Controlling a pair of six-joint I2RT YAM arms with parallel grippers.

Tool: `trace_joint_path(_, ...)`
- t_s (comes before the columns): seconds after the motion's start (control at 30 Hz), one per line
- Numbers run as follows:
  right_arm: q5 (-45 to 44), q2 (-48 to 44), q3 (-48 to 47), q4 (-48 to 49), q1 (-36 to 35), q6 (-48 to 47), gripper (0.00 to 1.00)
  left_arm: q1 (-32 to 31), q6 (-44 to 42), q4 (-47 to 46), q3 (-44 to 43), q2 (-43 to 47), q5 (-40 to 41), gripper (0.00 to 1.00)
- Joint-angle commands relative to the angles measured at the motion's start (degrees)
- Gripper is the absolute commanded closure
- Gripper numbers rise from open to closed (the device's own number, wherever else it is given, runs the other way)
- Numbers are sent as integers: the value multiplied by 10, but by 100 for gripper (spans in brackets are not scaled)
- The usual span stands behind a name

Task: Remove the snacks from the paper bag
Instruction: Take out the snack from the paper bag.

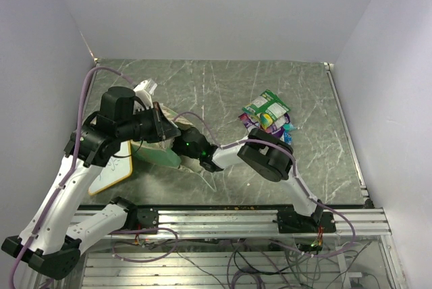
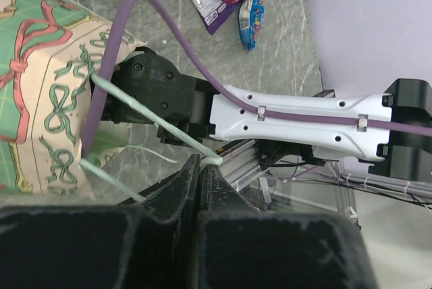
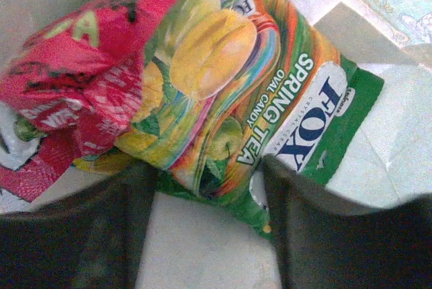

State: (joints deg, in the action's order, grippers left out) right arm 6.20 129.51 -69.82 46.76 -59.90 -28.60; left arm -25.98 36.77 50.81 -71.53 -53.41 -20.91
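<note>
My left gripper (image 2: 200,167) pinches, fingers pressed together, the thin white string handle (image 2: 155,123) of the cream-and-mint paper bag (image 2: 47,100) beside it. My right gripper (image 3: 208,167), fingers spread, straddles a green-and-yellow foil candy packet (image 3: 270,100) inside that bag.

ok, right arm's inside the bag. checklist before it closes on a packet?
1. Bag hold: left gripper shut on the string handle of the paper bag: ok.
2. Opening: right gripper open: ok.
3. Alignment: lower edge of the FOX packet sits between its fingers: ok.
4. Single pick: red packet overlaps the FOX packet, might drag along: not ok.
5. Finger depth past the packet edge: cannot tell.
</note>
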Motion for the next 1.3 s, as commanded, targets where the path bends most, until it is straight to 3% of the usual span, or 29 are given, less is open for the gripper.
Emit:
trace_joint_path(0.0, -38, 22, -19, -37, 21, 40, 53, 1, -2, 13, -19, 22, 6, 93)
trace_joint_path(0.07, -57, 15, -33, -62, 29, 37, 75, 1, 13, 10, -7, 31, 13, 93)
trace_joint_path(0.13, -74, 2, -34, -75, 35, 28, 91, 1, 21, 6, 8, 40, 19, 93)
trace_joint_path(0.2, -77, -26, -12, -68, 40, 18, 99, 2, 22, 17, 11, 44, 33, 93)
trace_joint_path(0.4, -70, -148, 88, -84, 39, -9, 100, 1, 20, 40, -4, 39, 83, 93)
trace_joint_path(0.6, -37, -271, 218, -102, 6, 6, 100, 1, 32, 0, 23, 31, 80, 93)
trace_joint_path(0.9, -41, -423, 319, -129, -25, 39, 100, 2, 17, -6, 12, 10, 85, 93)
trace_joint_path(1.07, -40, -501, 321, -227, -24, 73, 100, 2, 29, -11, 1, -1, 76, 93)
trace_joint_path(1.27, 43, -647, 356, -369, -22, 123, 100, 2, 40, 20, -18, -14, 126, 93)
